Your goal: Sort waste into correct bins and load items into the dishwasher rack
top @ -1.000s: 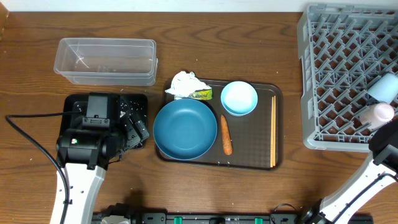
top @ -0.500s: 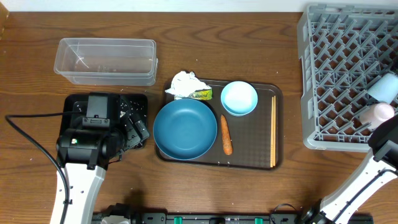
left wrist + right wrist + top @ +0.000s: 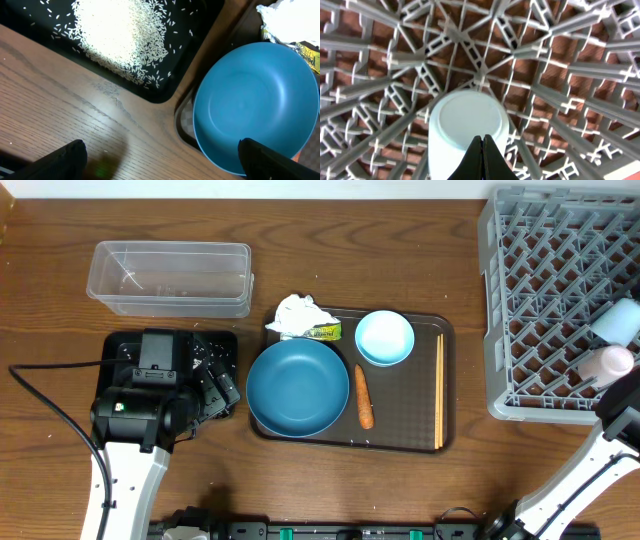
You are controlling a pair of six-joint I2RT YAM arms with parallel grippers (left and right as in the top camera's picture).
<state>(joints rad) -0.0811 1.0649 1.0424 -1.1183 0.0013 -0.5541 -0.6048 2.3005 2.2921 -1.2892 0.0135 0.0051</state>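
Observation:
The heap of white rice grains (image 3: pixel 120 35) lies in the black tray (image 3: pixel 30 25), which my left arm partly hides in the overhead view (image 3: pixel 222 345). My left gripper (image 3: pixel 165 167) is open and empty above bare wood between that tray and the teal-blue bowl (image 3: pixel 255 105) (image 3: pixel 297 387). The brown tray also holds the small light-blue bowl (image 3: pixel 385 337), carrot (image 3: pixel 363 398) and chopsticks (image 3: pixel 439 390). The tissue (image 3: pixel 297 314) and wrapper (image 3: pixel 325 331) sit at its back edge. The white cup (image 3: pixel 467 125) lies in the grey rack (image 3: pixel 545 290). My right gripper (image 3: pixel 482 139) is shut just above it.
The clear tub (image 3: pixel 170 278) stands behind the black tray. The brown serving tray (image 3: pixel 405 410) sits mid-table. My right arm (image 3: pixel 622 425) enters at the right edge by the rack's front wall. A black cable (image 3: pixel 45 405) trails left of my left arm.
My right arm has shifted slightly at the frame's right edge. Nothing else has moved.

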